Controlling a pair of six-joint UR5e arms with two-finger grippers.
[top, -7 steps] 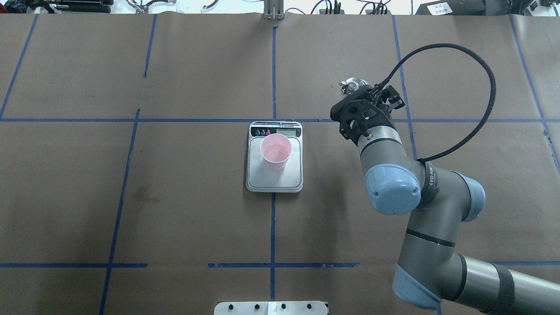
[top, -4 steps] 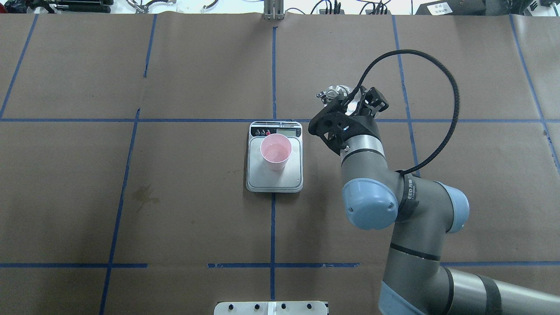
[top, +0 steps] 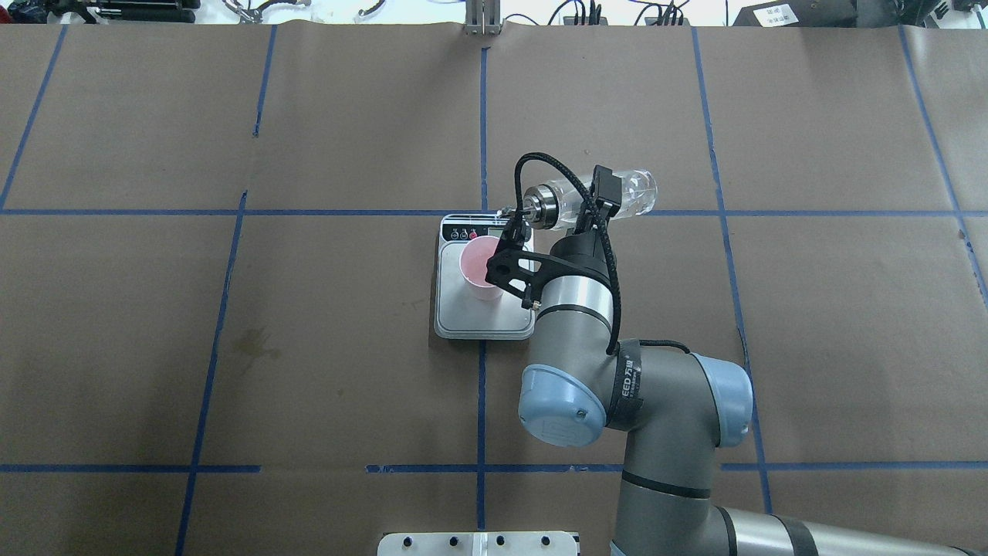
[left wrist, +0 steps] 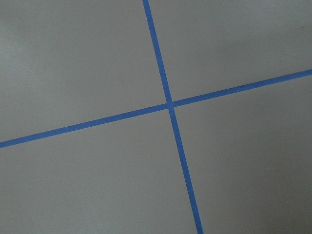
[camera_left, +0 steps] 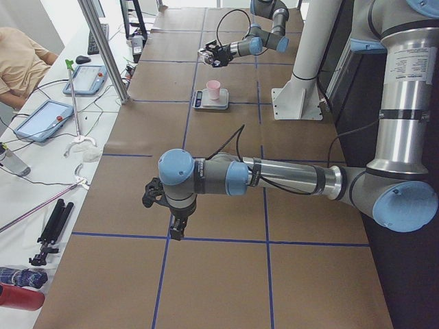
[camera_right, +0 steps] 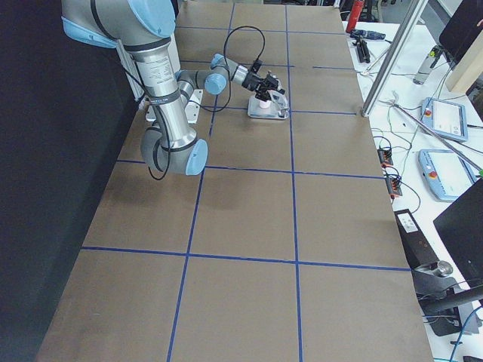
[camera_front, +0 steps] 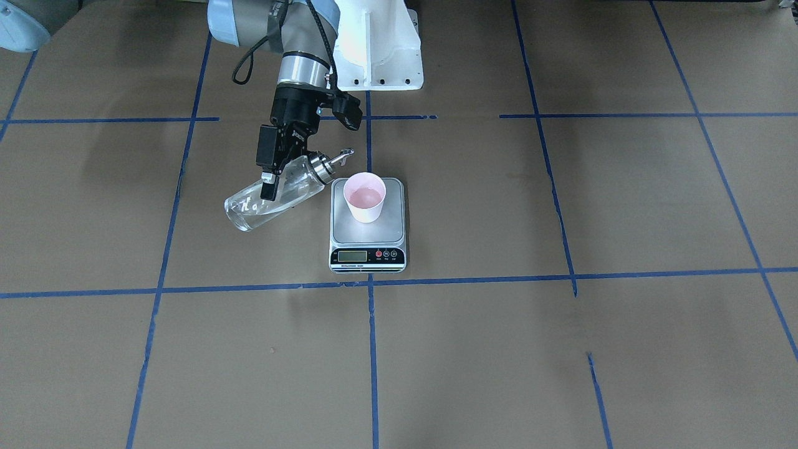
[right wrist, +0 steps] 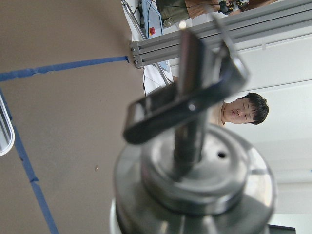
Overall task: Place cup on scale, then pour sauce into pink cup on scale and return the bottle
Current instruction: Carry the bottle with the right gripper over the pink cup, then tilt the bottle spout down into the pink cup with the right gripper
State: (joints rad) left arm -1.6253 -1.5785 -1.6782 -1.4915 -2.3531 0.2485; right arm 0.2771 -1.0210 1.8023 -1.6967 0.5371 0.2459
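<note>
Scale (camera_front: pixel 368 240) sits on the worktop (camera_front: pixel 499 349), display (camera_front: pixel 352 255) nearest; pink cup (camera_front: pixel 365 196) stands upright on its platform (camera_front: pixel 349 227); just to the left, the tilted bottle (camera_front: pixel 293 186) points its spout (camera_front: pixel 341 154) toward the cup, clamped in the right jaws; left jaws' opening cannot be told.

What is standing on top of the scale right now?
Only the pink cup stands upright on the steel plate of the scale. The patch of plate under the cup is covered and cannot be seen.
</note>
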